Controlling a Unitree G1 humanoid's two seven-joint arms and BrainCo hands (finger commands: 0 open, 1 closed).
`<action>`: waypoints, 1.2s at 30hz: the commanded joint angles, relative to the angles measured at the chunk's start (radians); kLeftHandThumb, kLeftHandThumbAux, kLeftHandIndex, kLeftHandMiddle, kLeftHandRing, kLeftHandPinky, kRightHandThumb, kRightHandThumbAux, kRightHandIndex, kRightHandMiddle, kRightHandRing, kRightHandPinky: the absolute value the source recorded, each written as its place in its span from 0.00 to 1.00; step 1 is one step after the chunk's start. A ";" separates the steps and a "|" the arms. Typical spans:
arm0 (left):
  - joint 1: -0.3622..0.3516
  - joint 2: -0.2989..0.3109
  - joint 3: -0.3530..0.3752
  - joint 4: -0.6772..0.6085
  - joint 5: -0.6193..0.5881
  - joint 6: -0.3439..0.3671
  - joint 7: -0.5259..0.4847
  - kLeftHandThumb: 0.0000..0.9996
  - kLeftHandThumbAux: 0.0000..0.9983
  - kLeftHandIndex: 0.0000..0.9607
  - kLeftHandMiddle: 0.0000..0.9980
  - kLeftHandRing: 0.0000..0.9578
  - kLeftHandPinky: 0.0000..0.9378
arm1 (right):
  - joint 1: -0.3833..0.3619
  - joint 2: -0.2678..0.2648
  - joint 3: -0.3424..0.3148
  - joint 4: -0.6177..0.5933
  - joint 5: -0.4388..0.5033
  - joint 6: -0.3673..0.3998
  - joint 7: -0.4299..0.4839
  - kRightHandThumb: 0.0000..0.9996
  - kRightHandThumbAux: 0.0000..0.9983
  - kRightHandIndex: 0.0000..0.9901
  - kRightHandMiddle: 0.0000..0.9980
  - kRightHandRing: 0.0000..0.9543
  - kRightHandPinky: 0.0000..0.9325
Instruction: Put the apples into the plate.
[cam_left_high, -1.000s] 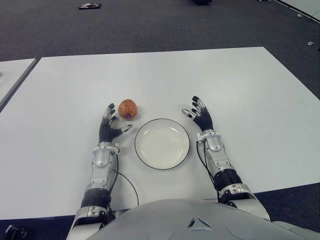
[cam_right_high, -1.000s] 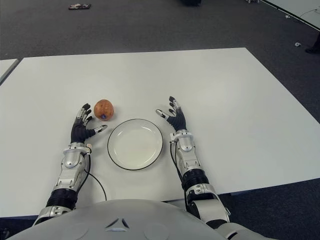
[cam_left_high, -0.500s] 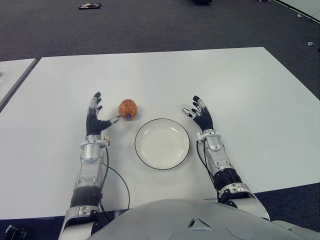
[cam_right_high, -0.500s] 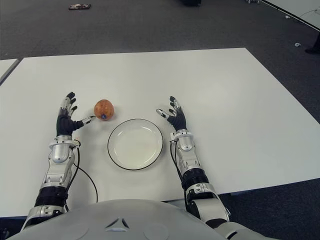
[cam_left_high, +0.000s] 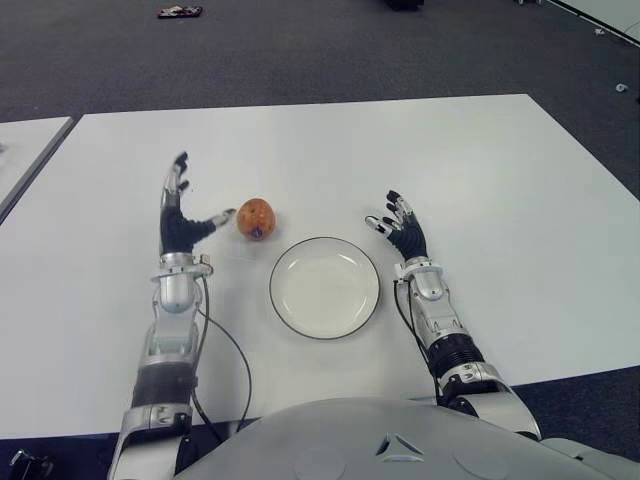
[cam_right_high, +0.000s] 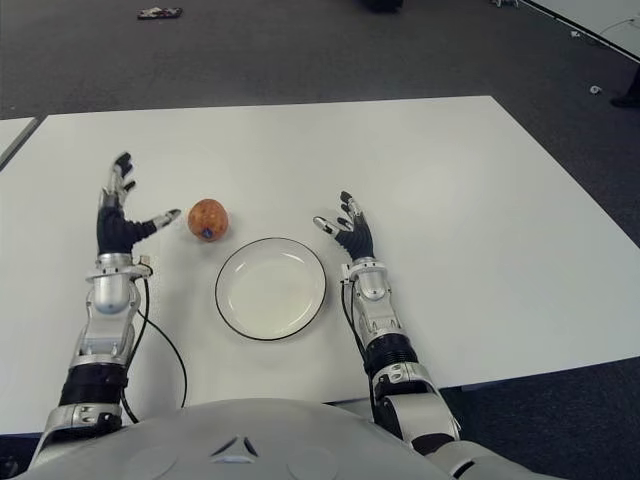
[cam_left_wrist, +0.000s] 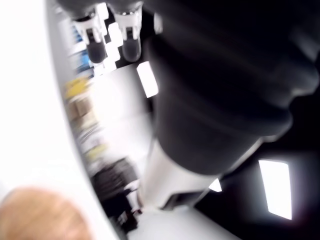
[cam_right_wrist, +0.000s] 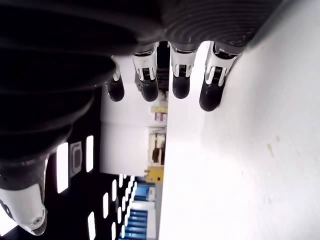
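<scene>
One reddish-orange apple lies on the white table, just beyond the left rim of the white plate, which holds nothing. My left hand is raised to the left of the apple, fingers spread and pointing up, its thumb reaching toward the fruit with a small gap between them. In the left wrist view the apple fills a corner, blurred. My right hand shows to the right of the plate, open and holding nothing.
A second white table's edge shows at the far left. Dark carpet lies beyond the table, with a small dark object on it. A cable runs along my left forearm.
My left hand has risen higher above the table, staying at the apple's left side, fingers still spread wide. The right hand, apple and plate have stayed put.
</scene>
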 joint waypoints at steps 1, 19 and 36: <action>-0.043 0.020 -0.013 -0.013 0.095 0.026 0.055 0.03 0.48 0.00 0.00 0.00 0.00 | 0.021 0.003 -0.001 0.047 0.001 0.030 -0.001 0.07 0.65 0.00 0.00 0.01 0.08; -0.148 0.087 -0.132 0.118 0.261 -0.092 0.141 0.13 0.41 0.00 0.00 0.00 0.00 | 0.012 0.005 0.000 0.058 -0.002 0.033 -0.008 0.07 0.65 0.00 0.00 0.02 0.09; -0.153 0.173 -0.328 0.074 0.538 -0.034 0.131 0.15 0.37 0.00 0.00 0.00 0.00 | 0.010 0.006 0.002 0.070 0.002 0.024 -0.004 0.08 0.64 0.00 0.00 0.02 0.09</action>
